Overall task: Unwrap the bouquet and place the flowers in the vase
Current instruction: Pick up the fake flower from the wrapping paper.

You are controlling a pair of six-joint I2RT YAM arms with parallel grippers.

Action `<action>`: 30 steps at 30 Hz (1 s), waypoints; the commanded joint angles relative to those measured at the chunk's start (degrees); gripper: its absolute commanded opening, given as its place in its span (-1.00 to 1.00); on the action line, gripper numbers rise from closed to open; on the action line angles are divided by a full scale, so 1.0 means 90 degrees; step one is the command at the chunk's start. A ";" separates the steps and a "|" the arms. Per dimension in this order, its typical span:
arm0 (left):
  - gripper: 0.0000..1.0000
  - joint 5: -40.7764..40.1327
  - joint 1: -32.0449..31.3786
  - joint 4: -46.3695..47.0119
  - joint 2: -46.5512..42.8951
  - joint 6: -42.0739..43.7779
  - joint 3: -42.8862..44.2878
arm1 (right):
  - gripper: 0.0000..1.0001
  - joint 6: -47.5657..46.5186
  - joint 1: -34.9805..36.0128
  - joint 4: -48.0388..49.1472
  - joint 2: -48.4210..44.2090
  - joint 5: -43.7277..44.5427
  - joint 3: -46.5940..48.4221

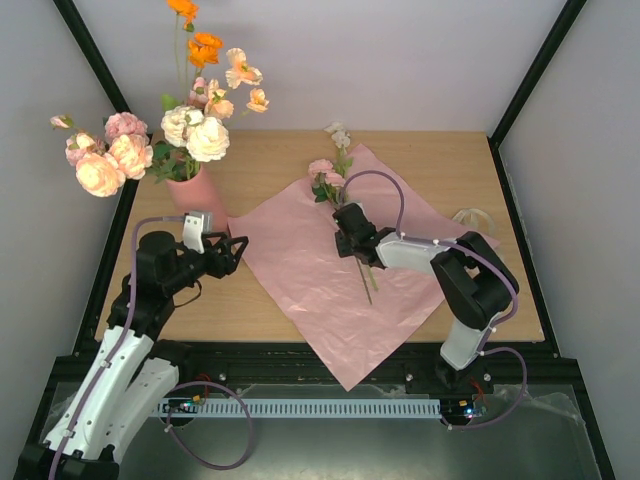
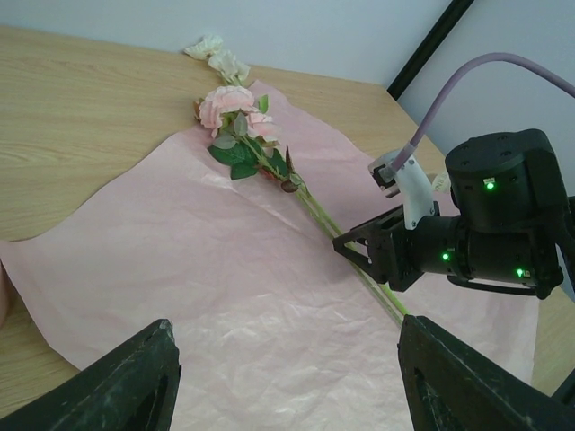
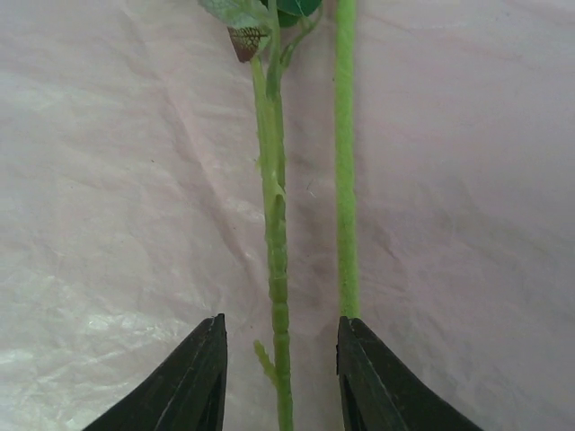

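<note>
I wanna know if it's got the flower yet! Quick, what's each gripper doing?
Left gripper: jaws wide open, holding nothing.
Right gripper: jaws partly open around a flower stem, not gripping it yet.

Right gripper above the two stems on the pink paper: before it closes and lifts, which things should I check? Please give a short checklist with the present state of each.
1. A stem lies between the fingers of the right gripper: ok, the pale green stem runs through the gap.
2. Only one stem in the gap: cannot tell, the brighter second stem runs up to the tip of one finger.
3. Jaws touching the pale green stem: not ok, space shows on both sides.
4. Left gripper empty: ok, it is open, near the vase.
5. Vase upright: ok, flowers already stand in it.
</note>
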 commanded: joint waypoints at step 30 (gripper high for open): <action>0.99 -0.0074 -0.0030 -0.0035 -0.0089 -0.0051 0.0003 | -0.97 0.0281 0.0002 0.1109 -0.0613 -0.0752 -0.0694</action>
